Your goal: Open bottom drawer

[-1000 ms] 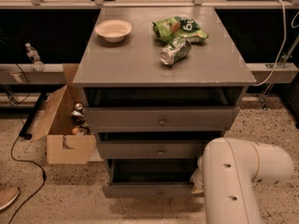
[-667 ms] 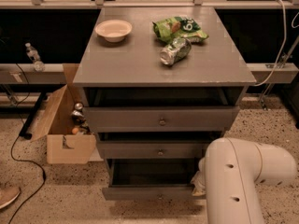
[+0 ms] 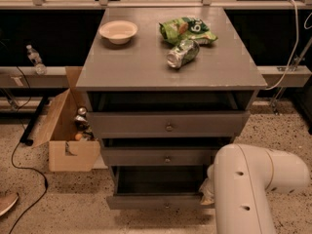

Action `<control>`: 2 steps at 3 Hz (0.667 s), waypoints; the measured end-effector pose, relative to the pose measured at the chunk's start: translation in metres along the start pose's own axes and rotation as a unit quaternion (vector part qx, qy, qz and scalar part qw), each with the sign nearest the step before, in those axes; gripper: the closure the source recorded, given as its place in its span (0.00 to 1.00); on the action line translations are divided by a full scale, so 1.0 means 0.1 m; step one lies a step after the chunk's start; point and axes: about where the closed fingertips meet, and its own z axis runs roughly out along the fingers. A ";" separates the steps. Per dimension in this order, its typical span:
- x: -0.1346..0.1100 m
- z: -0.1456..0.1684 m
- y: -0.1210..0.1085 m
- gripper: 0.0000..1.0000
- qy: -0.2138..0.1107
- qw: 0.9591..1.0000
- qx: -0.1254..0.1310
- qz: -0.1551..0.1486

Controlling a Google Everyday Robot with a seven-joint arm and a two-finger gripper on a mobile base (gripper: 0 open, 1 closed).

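The bottom drawer [image 3: 156, 202] is the lowest of three grey drawers and stands pulled out, showing its dark grey inside. Its small knob [image 3: 167, 206] is just visible on the shallow front. The middle drawer [image 3: 161, 157] and the top drawer [image 3: 165, 124] stand slightly out too. My white arm [image 3: 248, 189] fills the lower right. My gripper [image 3: 206, 191] is at the right end of the bottom drawer, mostly hidden behind the arm.
On the cabinet top [image 3: 146, 67] are a white bowl [image 3: 118, 31], a green chip bag [image 3: 187, 29] and a lying can [image 3: 182, 53]. An open cardboard box [image 3: 68, 135] stands left of the drawers. A black cable [image 3: 19, 165] runs over the floor.
The bottom drawer's front has come slightly further out toward the camera, and my arm has shifted a little with it. Nothing on the cabinet top has moved.
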 end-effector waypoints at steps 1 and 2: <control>0.00 0.00 0.00 0.23 0.000 1.000 0.000 0.000; 0.00 0.00 0.00 0.01 0.000 1.000 0.000 0.000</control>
